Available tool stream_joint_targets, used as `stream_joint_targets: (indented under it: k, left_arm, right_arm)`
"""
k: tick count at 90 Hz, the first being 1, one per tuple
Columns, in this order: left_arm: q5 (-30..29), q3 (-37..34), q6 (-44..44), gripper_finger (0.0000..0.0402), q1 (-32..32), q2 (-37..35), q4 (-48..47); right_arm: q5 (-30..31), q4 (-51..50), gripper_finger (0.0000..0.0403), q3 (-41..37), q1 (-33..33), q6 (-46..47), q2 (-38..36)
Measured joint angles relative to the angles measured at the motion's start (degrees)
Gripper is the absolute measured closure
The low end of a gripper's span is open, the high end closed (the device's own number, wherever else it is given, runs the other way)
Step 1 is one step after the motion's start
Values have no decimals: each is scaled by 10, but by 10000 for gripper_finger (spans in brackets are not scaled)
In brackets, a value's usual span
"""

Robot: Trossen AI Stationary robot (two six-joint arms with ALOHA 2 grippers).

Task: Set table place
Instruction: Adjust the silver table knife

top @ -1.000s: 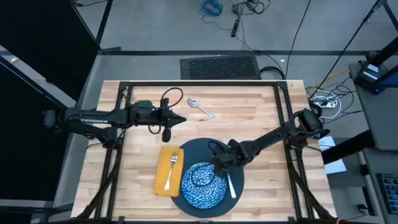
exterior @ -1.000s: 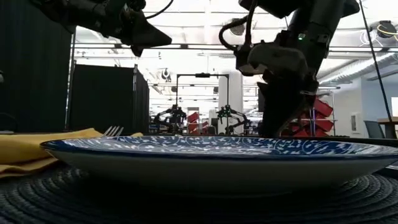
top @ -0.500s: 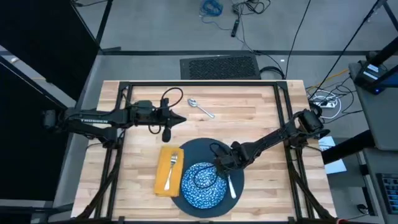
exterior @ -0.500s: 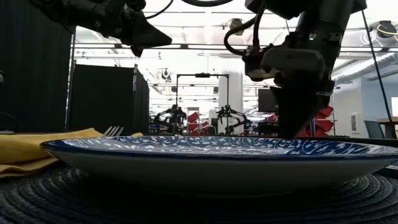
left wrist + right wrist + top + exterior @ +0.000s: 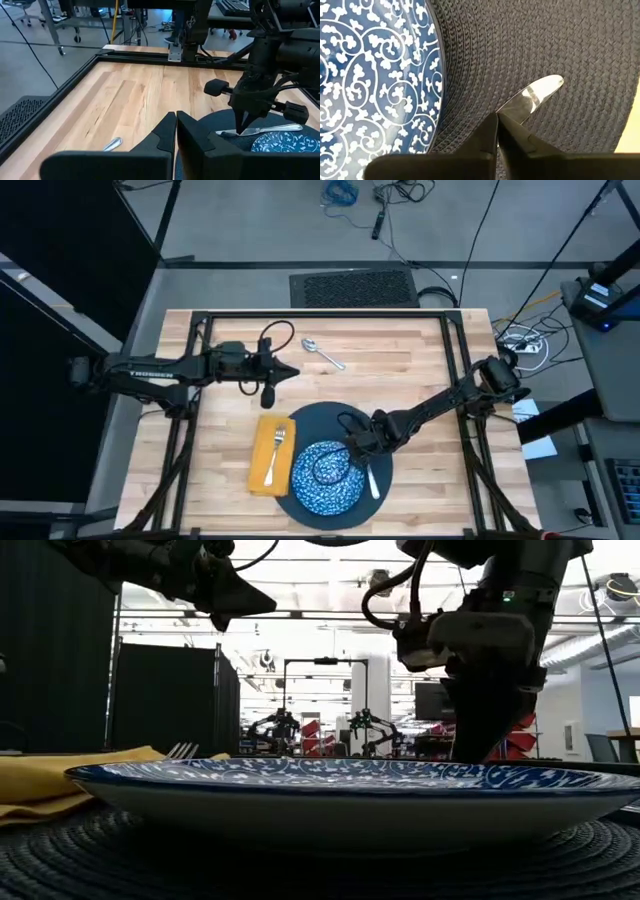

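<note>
Shifting slightly since a second ago, the right gripper [image 5: 497, 117] is down with fingers closed at the knife [image 5: 532, 95], which is lying on the dark woven placemat [image 5: 560, 45] beside the blue-and-white plate [image 5: 370, 65]. Farther off, the left gripper [image 5: 176, 125], fingers closed, is waiting above the table [image 5: 400, 380] near the spoon [image 5: 322, 354]; the fork [image 5: 275, 450] is resting on the yellow napkin [image 5: 262, 465].

Below our right gripper [image 5: 497, 116], its jaws closed, the knife [image 5: 532, 97] and woven mat [image 5: 540, 45] block descent, with the patterned plate [image 5: 370, 75] just beside. Ahead of our left gripper [image 5: 176, 122], bare table [image 5: 125, 100] lies open.
</note>
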Motion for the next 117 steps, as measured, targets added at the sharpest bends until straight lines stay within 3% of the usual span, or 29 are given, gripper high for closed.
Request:
stream_joint_targets:
  k: [117]
  left_arm:
    - [0,0,-1,402,-1,0,0]
  right_arm:
    - [3,-67,403,1,30,39,-1]
